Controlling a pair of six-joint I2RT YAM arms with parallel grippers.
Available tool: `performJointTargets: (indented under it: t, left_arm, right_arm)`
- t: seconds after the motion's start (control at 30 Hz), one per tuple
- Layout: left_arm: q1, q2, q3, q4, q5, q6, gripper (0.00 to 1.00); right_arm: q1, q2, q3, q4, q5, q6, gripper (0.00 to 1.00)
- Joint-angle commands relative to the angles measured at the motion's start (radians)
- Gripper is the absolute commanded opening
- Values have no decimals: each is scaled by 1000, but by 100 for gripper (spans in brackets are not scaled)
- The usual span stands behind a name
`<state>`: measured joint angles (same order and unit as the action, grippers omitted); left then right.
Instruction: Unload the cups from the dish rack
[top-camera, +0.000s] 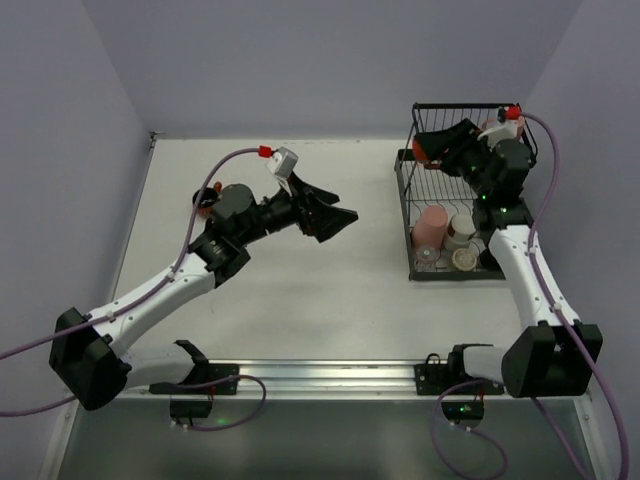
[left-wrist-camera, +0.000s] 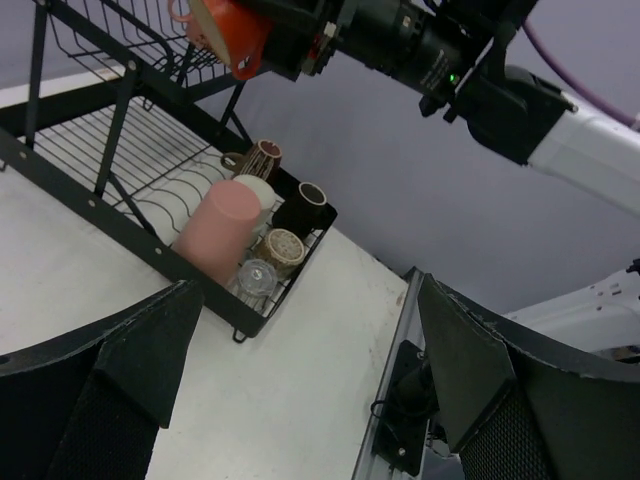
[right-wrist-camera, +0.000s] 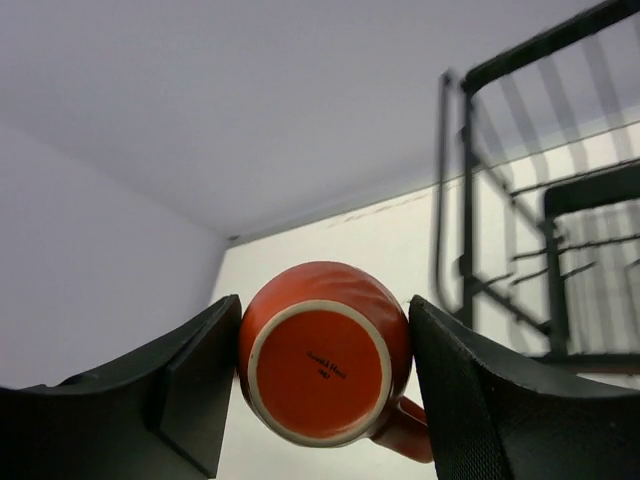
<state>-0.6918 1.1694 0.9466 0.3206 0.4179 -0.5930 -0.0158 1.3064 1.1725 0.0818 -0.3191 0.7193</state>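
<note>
The black wire dish rack (top-camera: 460, 106) stands at the far right of the table. My right gripper (top-camera: 438, 143) is shut on an orange mug (right-wrist-camera: 325, 365) and holds it base towards the camera, level with the rack's upper basket (left-wrist-camera: 110, 30); the mug (left-wrist-camera: 225, 30) also shows in the left wrist view. The lower tray (left-wrist-camera: 150, 255) holds a salmon pink cup (left-wrist-camera: 215, 232), a cream cup (left-wrist-camera: 258, 190), a dark brown cup (left-wrist-camera: 300, 208), an olive-brown cup (left-wrist-camera: 262, 158) and others. My left gripper (top-camera: 335, 215) is open and empty above the table's middle, facing the rack.
Purple walls close in the table on three sides. A metal rail (top-camera: 320, 375) with the arm bases runs along the near edge. A small reddish thing (top-camera: 205, 198) shows behind the left arm; I cannot tell what it is.
</note>
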Motion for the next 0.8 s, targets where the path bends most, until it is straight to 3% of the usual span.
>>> performJointTargets:
  t: [0.0,0.2,0.47,0.6,0.77]
  left_arm:
    - [-14,83,79,178,47,-99,98]
    - [-15,205,172,192,50,-116,97]
    - [-15,242,185,201,9,-110,89]
    - [-17,254,189,221,28,-119,77]
    - [-21,251,173,245,36,-125,51]
  right_arm:
    - [98,-117,-118,244,-101,175,23]
    - [253,-183,-280,427,-153,319,23]
    - [347,-205,-349,477,-173,351,23]
    - [363,-188,-372,528,-170,380,23]
    - [367,-156,-384,598,-190,454,23]
